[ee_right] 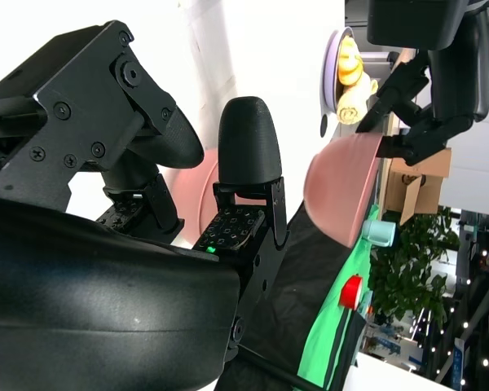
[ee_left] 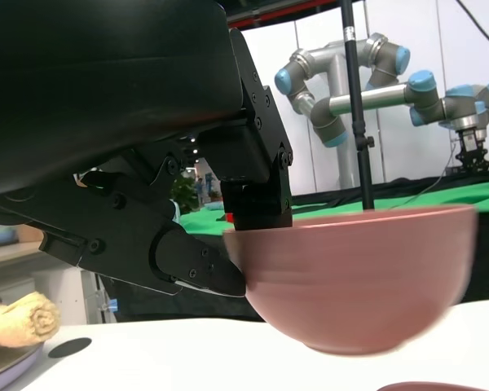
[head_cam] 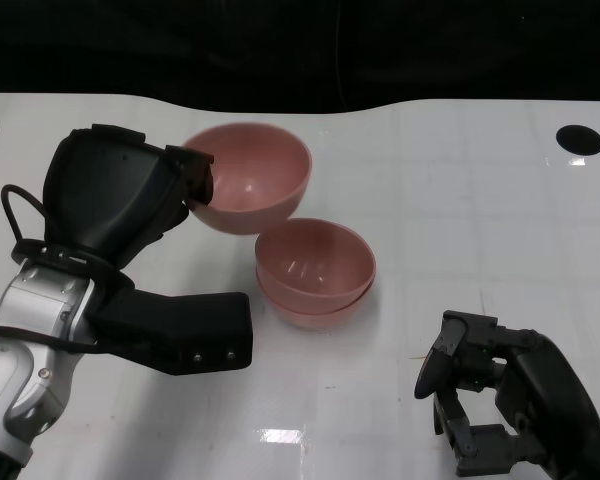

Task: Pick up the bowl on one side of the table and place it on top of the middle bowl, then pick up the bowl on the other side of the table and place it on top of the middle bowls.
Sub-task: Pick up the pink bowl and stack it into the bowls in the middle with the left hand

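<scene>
Pink bowl [head_cam: 248, 177] lifted, tilted, beside two stacked pink bowls [head_cam: 315, 271]

The stacked bowls [head_cam: 315, 272] sit near the middle of the table [head_cam: 480, 200], one nested in the other. The third bowl [head_cam: 250, 178] is just behind and to the left of the stack, its lower side close above the stack's far rim, and the left hand [head_cam: 130, 200] grips its left rim, with fingers over the edge. The left wrist view shows this bowl [ee_left: 359, 277] clear of the tabletop. The left forearm [head_cam: 25, 340] lies left of the stack and nearer the robot. The right hand [head_cam: 490, 400] is in front of the stack and to its right, well apart from it, over the table's near edge.
</scene>
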